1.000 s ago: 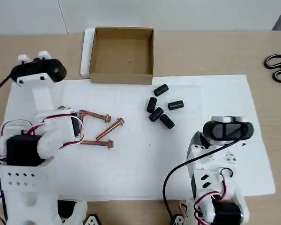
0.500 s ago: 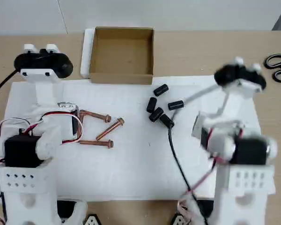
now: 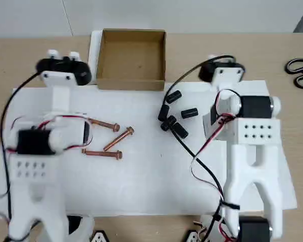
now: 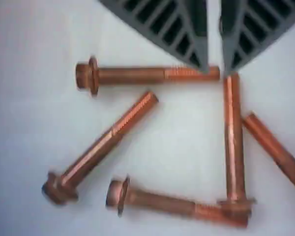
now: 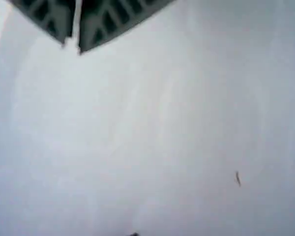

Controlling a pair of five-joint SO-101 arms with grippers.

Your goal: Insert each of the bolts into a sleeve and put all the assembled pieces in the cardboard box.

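while the left tool [image 4: 215,70] hangs closed over copper bolts [image 4: 137,75], seemingly touching one, right tool [image 5: 72,46] closed over white sheet [image 5: 162,147]

A white sheet [image 3: 156,181] covers the tan table [image 3: 20,55], scissors [image 3: 299,70] beside it.

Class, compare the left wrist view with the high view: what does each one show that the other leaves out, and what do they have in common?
Left wrist view: the left gripper, jaws shut, close over five bolts. High view: the black sleeves and the cardboard box, with three bolts clear of the arm. Shared: copper bolts lying loose on the white sheet.
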